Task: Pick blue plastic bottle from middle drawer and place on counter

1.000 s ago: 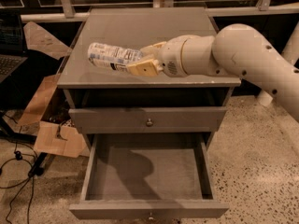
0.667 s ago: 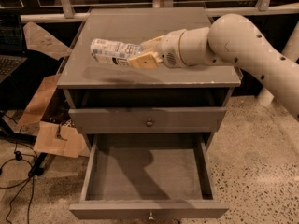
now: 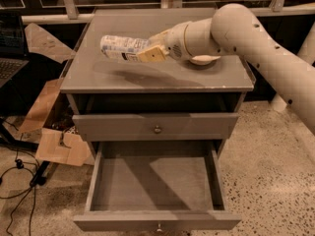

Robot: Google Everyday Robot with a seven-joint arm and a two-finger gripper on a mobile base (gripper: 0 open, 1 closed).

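You had one bottle [image 3: 123, 48] in view: clear plastic with a pale white-bluish printed label; its cap could not be seen. The one gripper [image 3: 150, 53] was closed around the bottle's right-hand end, its tan fingers [image 3: 151, 56] clasping it over the left half of the counter [image 3: 206, 77]. A shadow lay on the grey top beneath it. The bottle lay nearly level, its long axis running across the picture and its free end pointing to the picture's left. You could count two drawers: the upper front [image 3: 113, 127] shut, the middle drawer [image 3: 147, 186] pulled open, each with one knob. One bowl [image 3: 204, 60] sat on the counter, half hidden behind the arm.
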